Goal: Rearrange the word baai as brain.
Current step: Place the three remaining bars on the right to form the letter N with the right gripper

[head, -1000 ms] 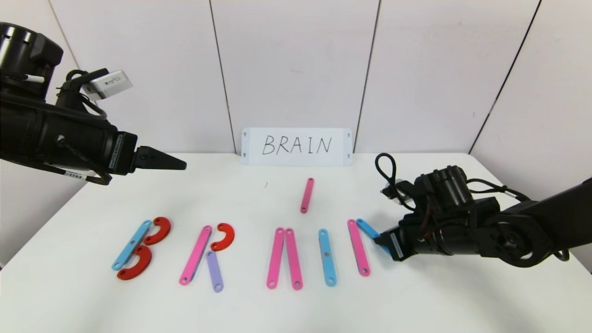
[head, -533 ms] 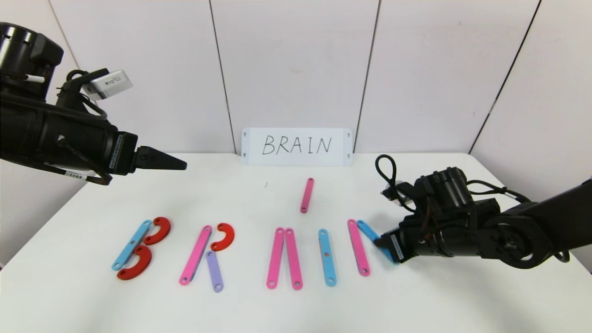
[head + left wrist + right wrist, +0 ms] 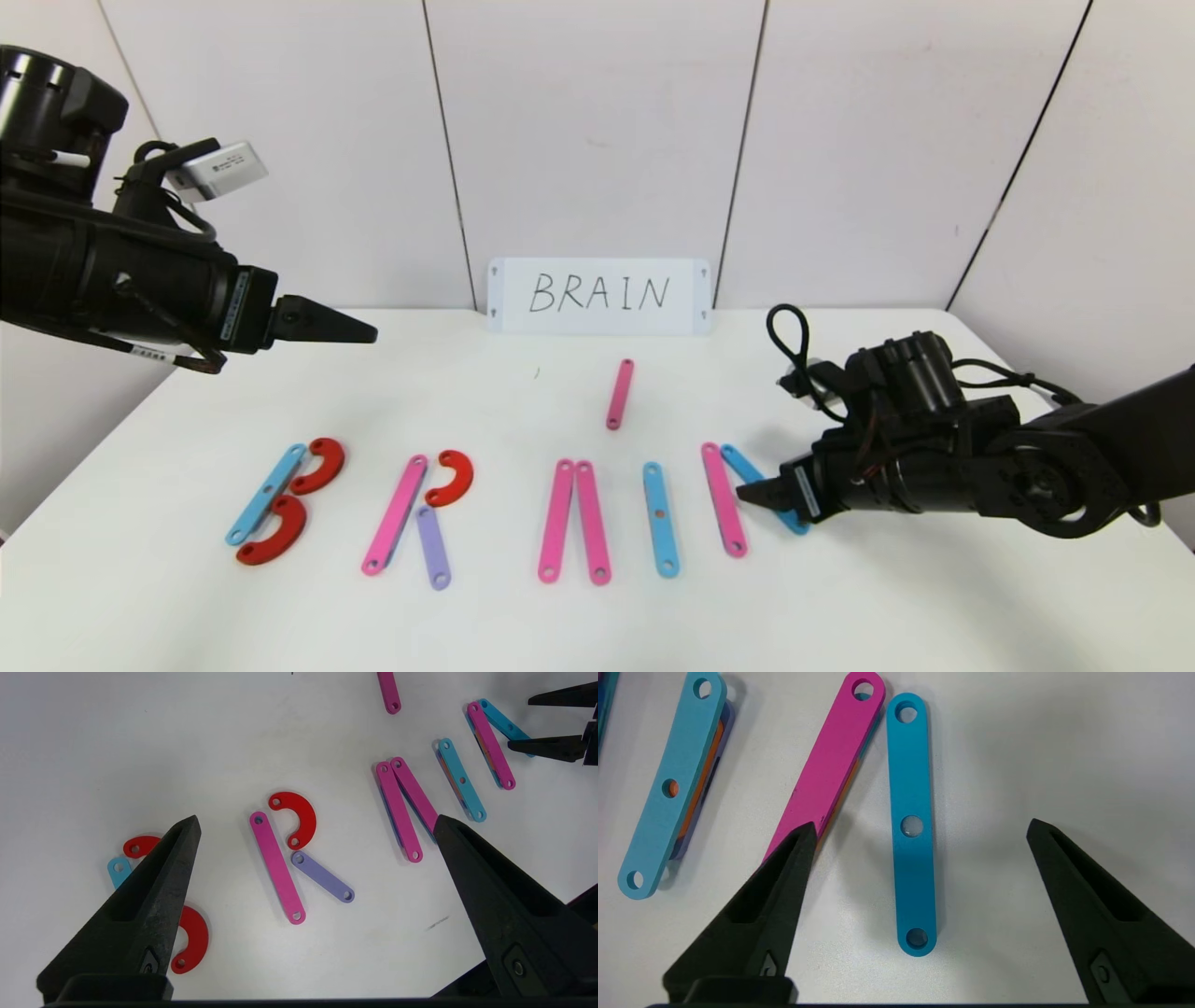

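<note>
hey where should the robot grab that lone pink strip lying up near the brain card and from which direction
Grip the lone pink strip at its middle, across its narrow width, coming straight down from above. It lies flat on the table, apart from the other pieces, so both long edges are free.

White table (image 3: 840, 607), coloured letter strips (image 3: 660, 519), red half-rings (image 3: 452, 477), BRAIN card (image 3: 598, 296)

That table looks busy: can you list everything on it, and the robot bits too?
Pink strips: five; four in the front row, one lone behind the row.
Blue strips: three; row's far left, middle right, far right beside a pink one.
Purple strip: one, below a red half-ring.
Red half-rings: three, left part of row.
White card: one, reads BRAIN, against the wall.
Table: white.
Left claw: open, raised at left.
Right claw: open, straddling the far-right blue strip.
</note>
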